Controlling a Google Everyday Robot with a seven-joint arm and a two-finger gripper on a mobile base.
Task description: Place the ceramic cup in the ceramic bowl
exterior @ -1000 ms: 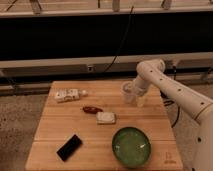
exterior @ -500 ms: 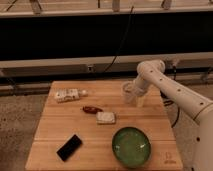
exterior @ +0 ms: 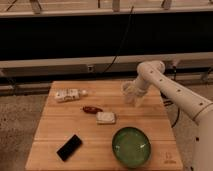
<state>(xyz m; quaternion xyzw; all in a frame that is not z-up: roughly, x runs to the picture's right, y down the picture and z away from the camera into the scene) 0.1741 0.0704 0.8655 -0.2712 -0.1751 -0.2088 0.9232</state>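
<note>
- The white robot arm (exterior: 175,92) reaches in from the right edge of the view, bends at a rounded joint over the far right of the table, and angles down and to the left
- The gripper (exterior: 133,96) is at the end of that arm, low over the rear right part of the wooden table (exterior: 50,135), right at the ceramic cup
- The ceramic cup (exterior: 127,90) is a small pale handleless cup that stands upright at the gripper, in the table's rear right area
- The cup and the gripper overlap in the view, and I cannot tell whether the gripper is apart, together, or clamped on the cup
- I cannot tell either whether the cup rests on the wood or hangs just above it
- The ceramic bowl (exterior: 131,146) is a wide, round bowl with a glossy green glaze and sits near the table's front right corner
- The bowl is well apart from the cup and lies nearer the camera, almost straight in front of the cup
- A flat white rectangular block (exterior: 106,118) lies near the table's middle, between the cup's area and the bowl and off to their left
- A small reddish-brown object (exterior: 92,109) lies just beside the block, to its rear left
- A white packet-like item (exterior: 67,95) lies on its side near the rear left edge
- A flat black rectangular object (exterior: 69,147) lies at an angle near the front left
- A dark cable (exterior: 122,45) hangs down against the dark wall behind the table
</note>
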